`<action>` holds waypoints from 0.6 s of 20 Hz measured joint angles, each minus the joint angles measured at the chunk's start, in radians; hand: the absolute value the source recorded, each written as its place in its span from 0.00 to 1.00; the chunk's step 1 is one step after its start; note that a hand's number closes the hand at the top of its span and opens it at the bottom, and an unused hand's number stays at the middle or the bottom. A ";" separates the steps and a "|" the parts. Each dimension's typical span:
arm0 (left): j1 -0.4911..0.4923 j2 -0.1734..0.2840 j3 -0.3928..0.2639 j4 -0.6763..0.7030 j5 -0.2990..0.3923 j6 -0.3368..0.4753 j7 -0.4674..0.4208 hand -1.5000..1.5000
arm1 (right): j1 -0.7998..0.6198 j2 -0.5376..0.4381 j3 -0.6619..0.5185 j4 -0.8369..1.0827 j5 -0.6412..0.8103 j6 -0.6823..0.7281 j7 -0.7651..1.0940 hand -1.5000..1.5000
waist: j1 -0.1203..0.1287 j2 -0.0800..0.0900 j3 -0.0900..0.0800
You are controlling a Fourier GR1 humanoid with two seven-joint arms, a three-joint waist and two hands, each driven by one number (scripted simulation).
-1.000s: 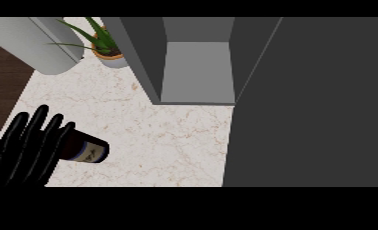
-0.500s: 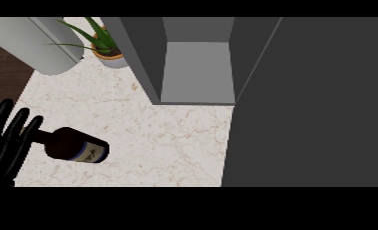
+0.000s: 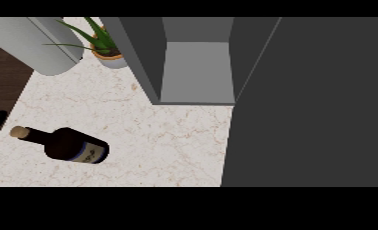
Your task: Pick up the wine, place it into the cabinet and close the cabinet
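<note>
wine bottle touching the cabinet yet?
Apart. The head view shows the wine bottle standing on the counter, with a stretch of bare marble between it and the open cabinet.

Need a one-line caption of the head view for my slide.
Wine bottle standing on the marble counter, left of the open cabinet; potted plant behind.

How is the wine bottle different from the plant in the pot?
The wine bottle is dark with a pale cork end and a blue label, while the plant has green spiky leaves in a tan pot. The bottle stands upright near the counter's front left; the plant stands upright at the back, beside the open cabinet. Both rest on the marble counter.
</note>
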 measured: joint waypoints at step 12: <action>0.053 -0.002 0.162 0.121 0.270 -0.176 -0.016 0.00 | -0.025 -0.004 -0.008 -0.004 0.003 0.003 0.030 0.00 | -0.004 0.003 0.000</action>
